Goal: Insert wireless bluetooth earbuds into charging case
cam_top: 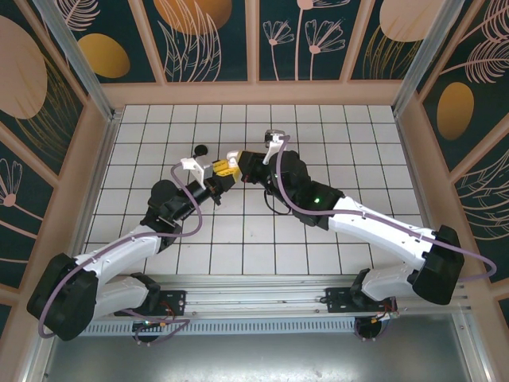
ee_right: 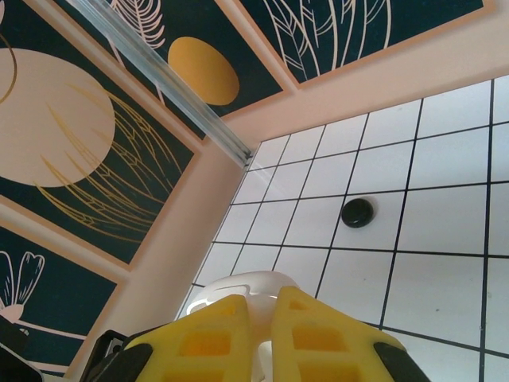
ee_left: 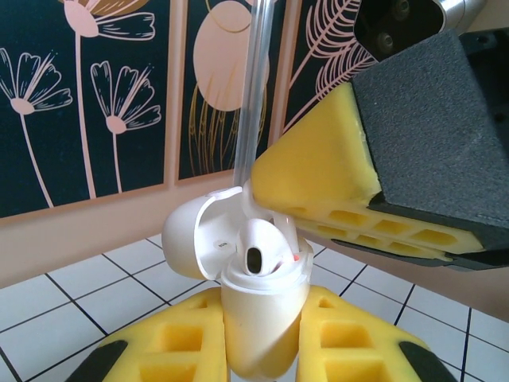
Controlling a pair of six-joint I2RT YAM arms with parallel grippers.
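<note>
White curved earbud (ee_left: 257, 253) sits in the mouth of a small glossy white charging case (ee_left: 262, 314), whose rounded lid (ee_left: 195, 239) is flipped open to one side. The left gripper (ee_left: 262, 338) is clamped on the case's body between yellow foam pads, holding it upright above the white tiled floor (ee_left: 64, 318). The right gripper (ee_right: 262, 306), its pads nearly together, has its tip just beside the open case; whether it pinches anything cannot be told. A round black puck (ee_right: 358, 212) lies on the tiles, well apart.

No lettering, label, brand mark or number is showing legibly anywhere; the wall panels (cam_top: 207, 36) are carrying leaf and flower drawings.
</note>
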